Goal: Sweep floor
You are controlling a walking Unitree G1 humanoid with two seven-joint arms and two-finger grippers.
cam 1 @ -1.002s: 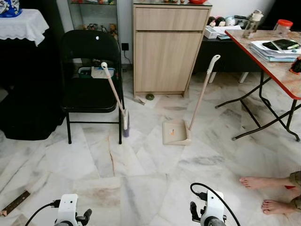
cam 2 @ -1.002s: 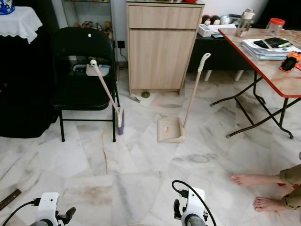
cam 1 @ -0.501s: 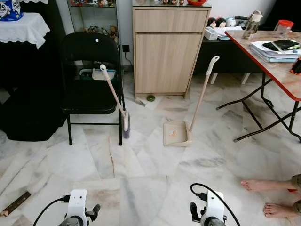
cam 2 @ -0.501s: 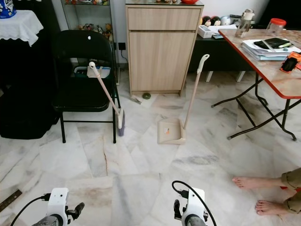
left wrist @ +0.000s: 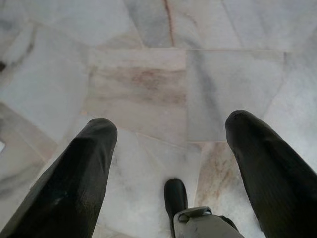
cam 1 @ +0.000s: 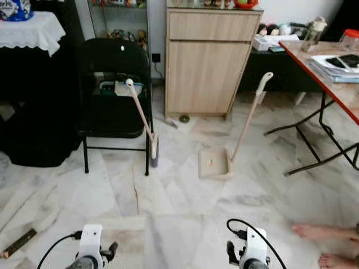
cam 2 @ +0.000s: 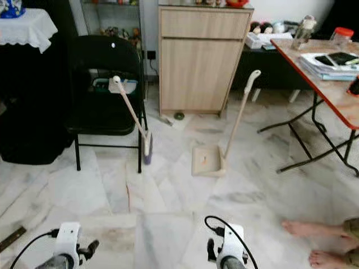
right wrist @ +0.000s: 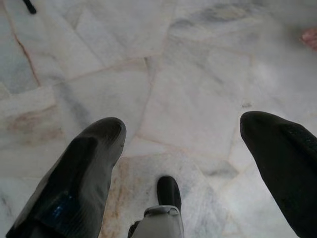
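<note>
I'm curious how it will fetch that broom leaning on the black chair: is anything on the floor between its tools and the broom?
Nothing visible does. Bare marble floor lies between both open tools, left and right, and the broom leaning on the chair.

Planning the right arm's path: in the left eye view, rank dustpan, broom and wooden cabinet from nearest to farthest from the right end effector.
1. Dustpan, on the floor ahead of the right end effector.
2. Broom, farther left, leaning on the black chair.
3. Wooden cabinet, against the back wall.
</note>
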